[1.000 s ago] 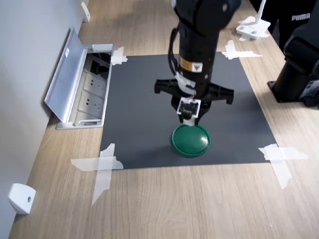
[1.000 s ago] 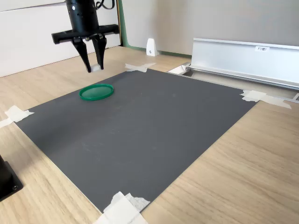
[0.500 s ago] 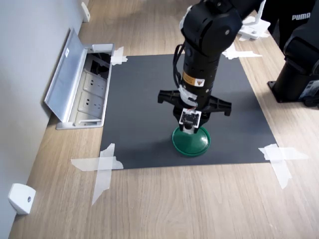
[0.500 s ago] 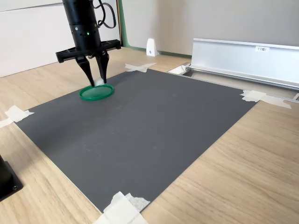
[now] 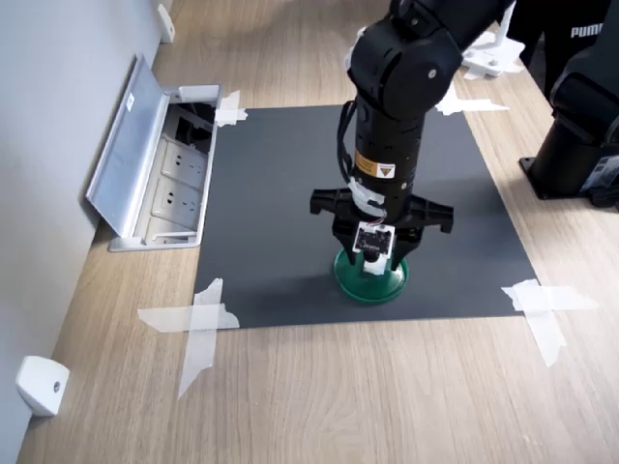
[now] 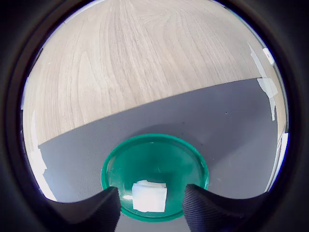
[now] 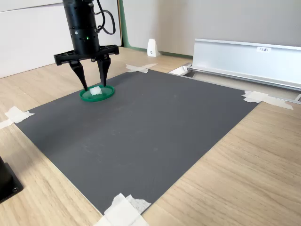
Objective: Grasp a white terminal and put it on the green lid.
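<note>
The green lid (image 7: 106,92) lies on the black mat near the second exterior view's left. The white terminal (image 7: 96,91) rests on the lid, free of both fingers. My gripper (image 7: 93,85) stands open just above it, one finger on each side. In the wrist view the white terminal (image 6: 150,195) sits on the near part of the green lid (image 6: 154,157), with a gap to each fingertip of the gripper (image 6: 150,194). In the first exterior view the gripper (image 5: 375,263) covers the middle of the green lid (image 5: 390,286), but the terminal is mostly visible there.
The black mat (image 5: 280,193) is taped at its corners to a wooden table. An open floor socket box with a silver flap (image 5: 131,155) lies beside the mat. A white wedge piece (image 5: 41,385) sits near the wall. A black base (image 5: 580,135) stands at the first exterior view's right.
The gripper came down over the green lid with the terminal in it, then opened. The terminal now lies on the lid between the spread fingers.
</note>
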Controlling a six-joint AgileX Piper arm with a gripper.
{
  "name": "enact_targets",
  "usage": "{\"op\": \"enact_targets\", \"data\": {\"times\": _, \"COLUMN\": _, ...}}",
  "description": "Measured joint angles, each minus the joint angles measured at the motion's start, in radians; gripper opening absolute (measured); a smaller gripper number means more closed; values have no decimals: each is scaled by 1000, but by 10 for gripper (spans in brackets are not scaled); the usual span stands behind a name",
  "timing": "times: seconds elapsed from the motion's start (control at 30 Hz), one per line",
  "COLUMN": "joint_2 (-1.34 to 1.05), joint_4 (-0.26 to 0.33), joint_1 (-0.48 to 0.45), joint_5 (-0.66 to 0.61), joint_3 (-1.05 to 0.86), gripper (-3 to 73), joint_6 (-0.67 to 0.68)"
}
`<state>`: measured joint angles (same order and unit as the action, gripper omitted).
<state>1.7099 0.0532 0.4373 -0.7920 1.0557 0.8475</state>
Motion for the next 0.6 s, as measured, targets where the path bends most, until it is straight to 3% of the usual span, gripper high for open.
{"op": "enact_targets", "data": {"times": 0.13, "joint_2": -76, "joint_4": -3, "joint_1": 0, "joint_5": 21, "joint_3": 0, "gripper": 576, "joint_6": -94}}
{"op": "enact_targets", "data": {"times": 0.27, "joint_2": -199, "joint_4": -14, "joint_1": -4, "joint_5": 58, "joint_3": 0, "gripper": 513, "joint_6": -247}}
{"op": "enact_targets", "data": {"times": 0.37, "joint_2": -296, "joint_4": -5, "joint_1": -37, "joint_5": 76, "joint_3": 0, "gripper": 407, "joint_6": -349}}
{"op": "enact_targets", "data": {"times": 0.6, "joint_2": -575, "joint_4": 17, "joint_1": -220, "joint_5": 98, "joint_3": -7, "gripper": 44, "joint_6": -424}}
